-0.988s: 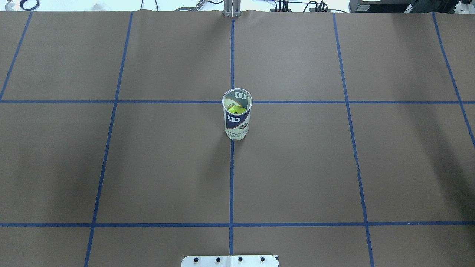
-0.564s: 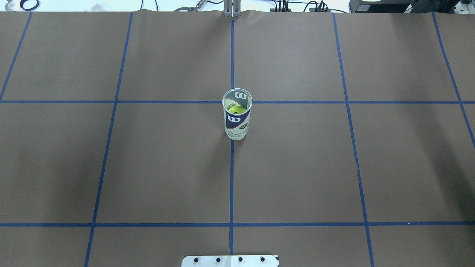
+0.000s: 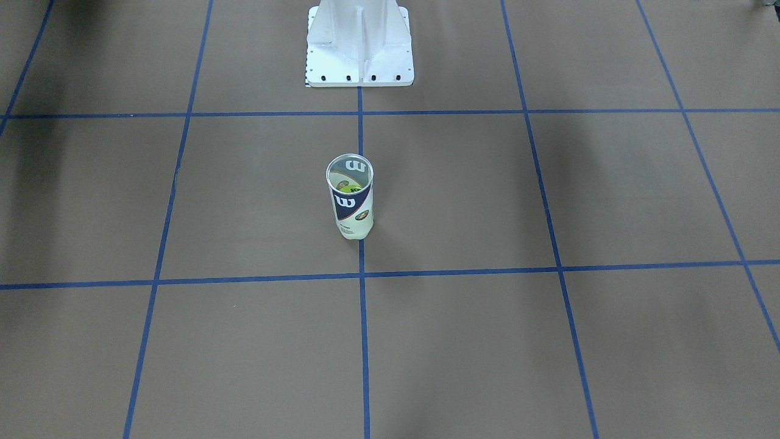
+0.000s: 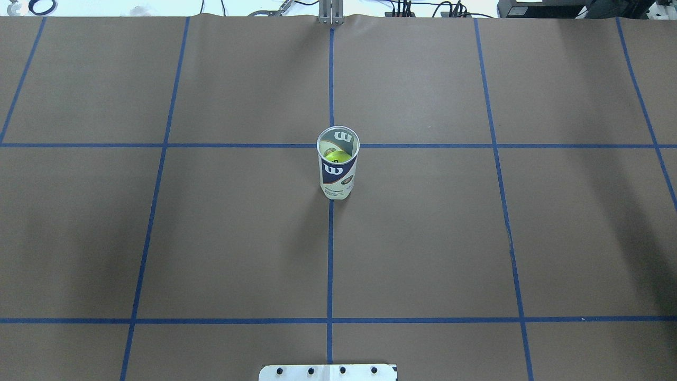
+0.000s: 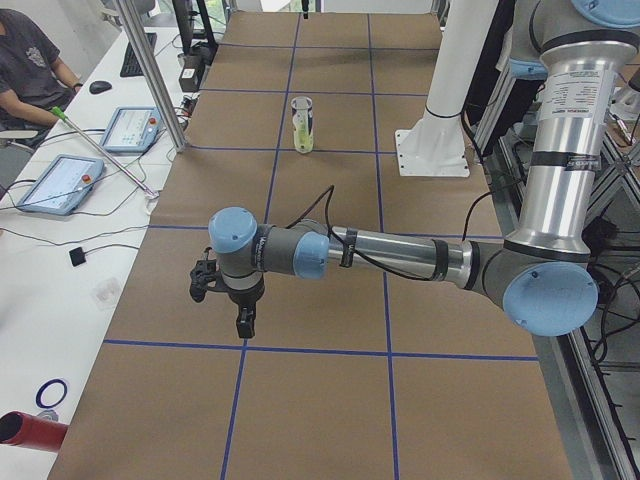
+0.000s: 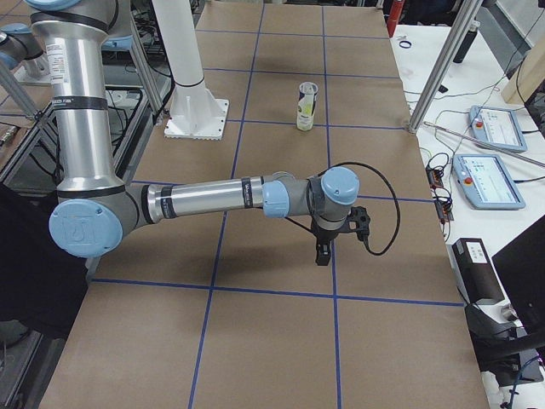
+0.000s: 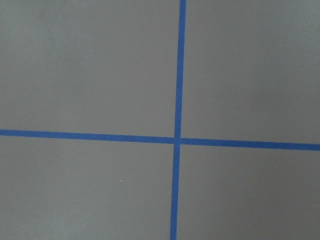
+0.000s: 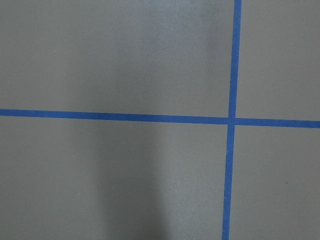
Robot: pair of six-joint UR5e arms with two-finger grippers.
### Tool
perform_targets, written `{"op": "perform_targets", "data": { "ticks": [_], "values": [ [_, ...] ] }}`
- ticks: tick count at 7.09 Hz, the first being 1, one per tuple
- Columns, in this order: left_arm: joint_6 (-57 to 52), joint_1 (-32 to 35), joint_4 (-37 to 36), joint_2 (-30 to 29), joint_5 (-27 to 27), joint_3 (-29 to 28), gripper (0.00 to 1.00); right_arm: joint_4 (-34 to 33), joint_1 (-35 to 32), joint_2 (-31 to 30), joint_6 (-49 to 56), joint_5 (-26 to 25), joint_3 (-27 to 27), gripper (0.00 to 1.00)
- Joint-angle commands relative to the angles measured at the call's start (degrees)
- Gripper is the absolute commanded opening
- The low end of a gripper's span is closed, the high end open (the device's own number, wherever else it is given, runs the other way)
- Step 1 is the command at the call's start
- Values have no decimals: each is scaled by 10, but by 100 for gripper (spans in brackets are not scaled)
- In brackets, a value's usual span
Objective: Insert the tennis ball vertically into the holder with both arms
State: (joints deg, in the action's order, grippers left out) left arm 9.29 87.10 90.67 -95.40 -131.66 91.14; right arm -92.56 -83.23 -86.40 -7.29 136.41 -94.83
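Note:
The holder [image 4: 338, 177], a clear can with a navy and white "W" label, stands upright at the table's centre on a blue tape line. A yellow-green tennis ball [image 4: 337, 156] sits inside it. The holder also shows in the front-facing view [image 3: 351, 210] and both side views [image 5: 303, 125] [image 6: 306, 106]. My left gripper [image 5: 245, 325] hangs over the table's left end, far from the holder. My right gripper [image 6: 323, 254] hangs over the right end. I cannot tell if either is open or shut. Both wrist views show only brown paper and blue tape.
The white pedestal base [image 3: 359, 49] stands behind the holder on the robot's side. Side tables with tablets [image 5: 60, 185] [image 6: 490, 179] and cables run along the far edge. An operator [image 5: 30, 60] sits beyond the far edge, toward the right end.

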Motion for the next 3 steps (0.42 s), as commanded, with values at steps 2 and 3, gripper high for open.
{"op": "perform_targets", "data": {
  "ticks": [2,3],
  "values": [
    [-1,0,3,0,0,0,100,-1,0,0,-1,0,1,100],
    [1,0,4,0,0,0,100,0,0,1,-1,0,1,100]
  ]
}}
